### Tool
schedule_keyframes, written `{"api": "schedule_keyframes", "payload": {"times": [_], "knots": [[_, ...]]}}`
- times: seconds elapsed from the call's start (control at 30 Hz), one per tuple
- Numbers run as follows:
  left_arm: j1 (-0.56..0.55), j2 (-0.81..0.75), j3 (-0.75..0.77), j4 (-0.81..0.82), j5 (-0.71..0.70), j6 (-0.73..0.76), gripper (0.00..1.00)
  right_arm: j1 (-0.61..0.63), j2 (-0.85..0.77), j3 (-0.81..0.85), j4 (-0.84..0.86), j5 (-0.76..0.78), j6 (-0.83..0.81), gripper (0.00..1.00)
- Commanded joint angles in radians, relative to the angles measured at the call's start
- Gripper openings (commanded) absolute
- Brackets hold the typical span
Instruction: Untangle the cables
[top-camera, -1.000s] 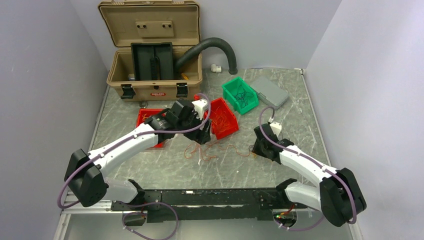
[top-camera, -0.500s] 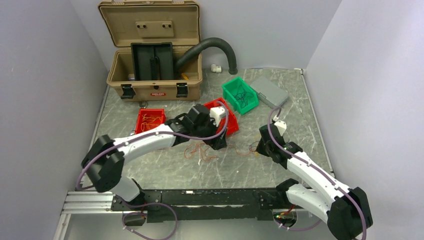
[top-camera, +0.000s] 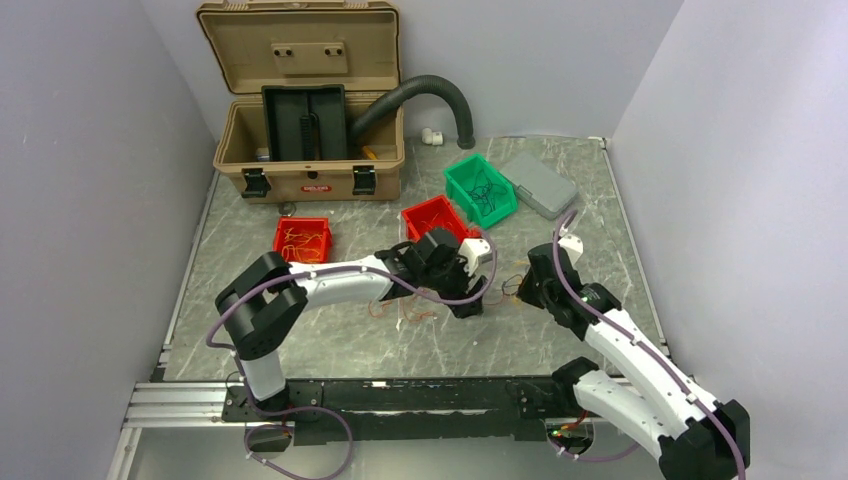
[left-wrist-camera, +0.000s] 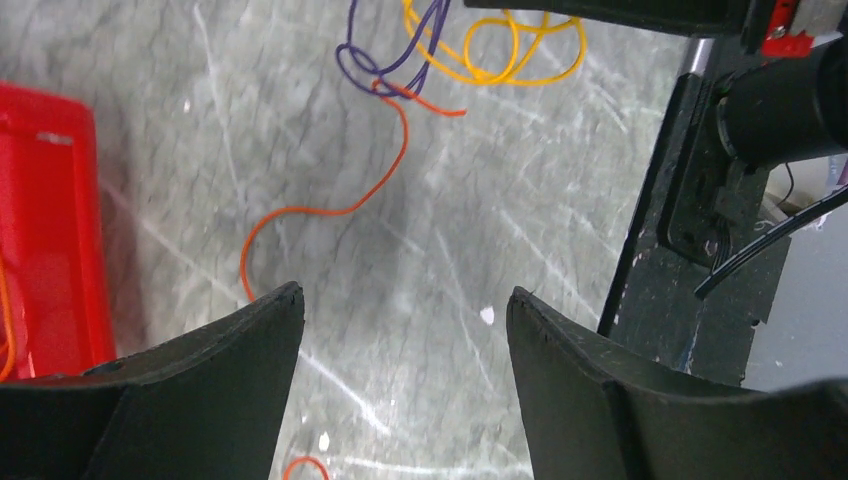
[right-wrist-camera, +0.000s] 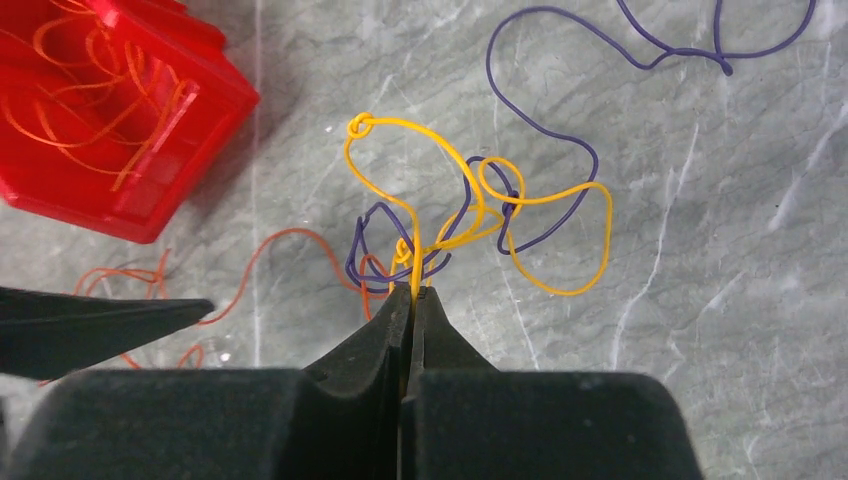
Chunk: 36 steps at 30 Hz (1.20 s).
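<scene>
Cables (right-wrist-camera: 475, 205) lie in a small knot on the table (right-wrist-camera: 720, 300), right at the tip of the right gripper (right-wrist-camera: 412, 295). That gripper is shut tight and pinches the yellow wire (right-wrist-camera: 415, 270) at the near side of the knot. The yellow wire loops away from the tip, and the purple wire (right-wrist-camera: 488, 70) winds through those loops. The left gripper (left-wrist-camera: 405, 300) is wide open with nothing in it. It sits on the other side of the knot, so the knot is between the two grippers. From the knot, the orange wire (left-wrist-camera: 300, 210) runs out in a long bend toward the left gripper and passes beneath one of its fingers. So the left gripper is the nearer one to the orange wire. I think it should come down on that wire and pull it away from the right gripper. The left gripper seems to hang just above the table, but I cannot be sure how high.
</scene>
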Motion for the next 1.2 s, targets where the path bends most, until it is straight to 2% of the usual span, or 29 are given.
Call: {"api": "schedule_keyframes", "payload": {"times": [0.0,0.2,0.4,0.73,0.87,0.9,0.93,1.0,1.03,1.17], "knots": [[-0.017,-0.03,-0.077,0.287,0.057,0.025,0.76,-0.004,-0.032,0.087,-0.049,-0.021,0.025,0.0],[-0.037,-0.007,-0.155,0.491,0.027,0.06,0.73,-0.006,-0.057,0.113,-0.065,-0.05,0.052,0.0],[-0.047,0.0,-0.282,0.829,-0.013,0.081,0.75,-0.007,-0.081,0.147,-0.084,-0.094,0.074,0.0],[-0.063,0.11,-0.203,0.867,-0.023,0.083,0.72,-0.008,-0.136,0.184,-0.086,-0.138,0.118,0.0],[-0.07,0.169,-0.151,0.851,-0.028,0.069,0.63,-0.009,-0.15,0.191,-0.099,-0.127,0.135,0.0],[-0.071,0.181,-0.14,0.847,-0.035,0.06,0.56,-0.01,-0.159,0.19,-0.101,-0.121,0.137,0.0],[-0.07,0.194,-0.123,0.829,-0.046,0.054,0.45,-0.01,-0.168,0.188,-0.103,-0.108,0.143,0.0],[-0.07,0.19,-0.107,0.774,-0.089,0.043,0.11,-0.01,-0.186,0.188,-0.129,-0.055,0.162,0.01],[-0.07,0.174,-0.12,0.758,-0.11,0.034,0.0,-0.01,-0.193,0.187,-0.147,-0.002,0.173,0.01],[-0.053,0.026,-0.288,0.782,-0.21,-0.019,0.0,-0.011,-0.189,0.194,-0.317,0.211,0.288,0.03]]}}
